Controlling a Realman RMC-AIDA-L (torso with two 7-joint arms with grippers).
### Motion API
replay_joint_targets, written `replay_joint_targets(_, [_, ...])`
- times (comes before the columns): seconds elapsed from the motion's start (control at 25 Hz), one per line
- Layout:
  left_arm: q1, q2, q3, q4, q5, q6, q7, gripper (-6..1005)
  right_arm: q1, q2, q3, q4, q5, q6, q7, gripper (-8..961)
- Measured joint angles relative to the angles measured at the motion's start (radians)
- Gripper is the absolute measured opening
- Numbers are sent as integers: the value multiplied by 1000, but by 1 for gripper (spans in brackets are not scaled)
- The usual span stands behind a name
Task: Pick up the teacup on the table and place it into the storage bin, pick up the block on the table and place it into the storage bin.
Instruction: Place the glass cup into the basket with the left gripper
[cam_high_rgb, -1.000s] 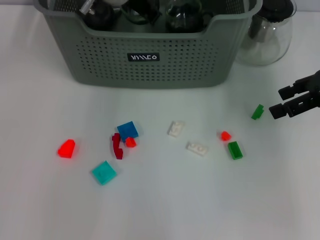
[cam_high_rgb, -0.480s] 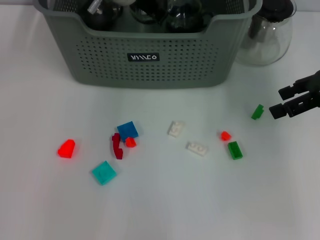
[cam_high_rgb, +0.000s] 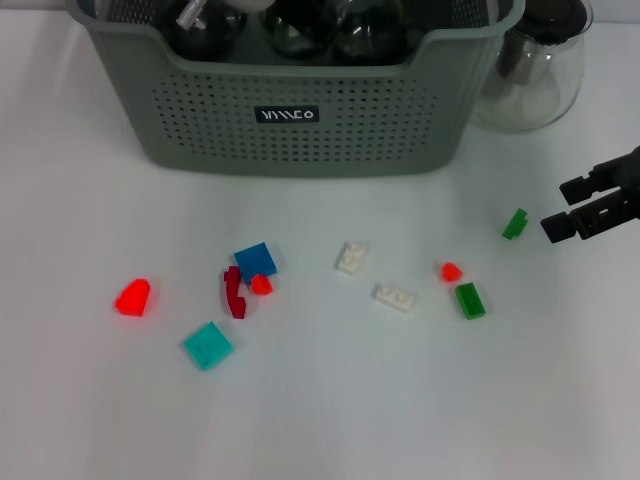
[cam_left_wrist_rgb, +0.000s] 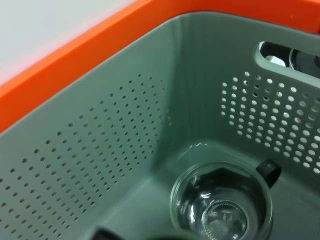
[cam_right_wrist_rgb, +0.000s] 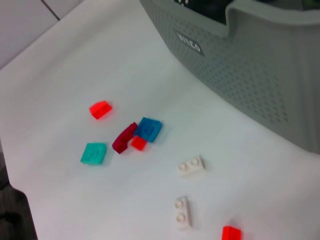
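Right gripper (cam_high_rgb: 578, 208): fingers parted, empty, beside green block (cam_high_rgb: 515, 223).
Left gripper: over storage bin (cam_high_rgb: 300, 140); fingers unseen, cannot tell.

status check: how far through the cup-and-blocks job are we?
Done: glass teacups already sit inside the storage bin. In hand: nothing visibly gripped; the right gripper is open, hovering beside a small green block; the left gripper isn't visible, its wrist camera looks down into the bin. Left: all blocks are on the table, including the blue block and teal block.
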Motion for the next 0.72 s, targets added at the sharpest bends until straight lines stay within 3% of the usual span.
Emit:
replay_joint_targets(0.16, [3, 0, 1, 3, 0, 5, 2, 68, 1, 3, 0, 0, -8, 1, 0, 916])
replay_joint_targets(0.48, [12, 0, 2, 26, 0, 22, 8, 299, 4, 3, 3, 0, -9, 2, 0, 916])
replay_joint_targets(0.72, [67, -1, -5, 158, 0, 113, 3, 453, 4, 3, 4, 0, -9, 2, 0, 915])
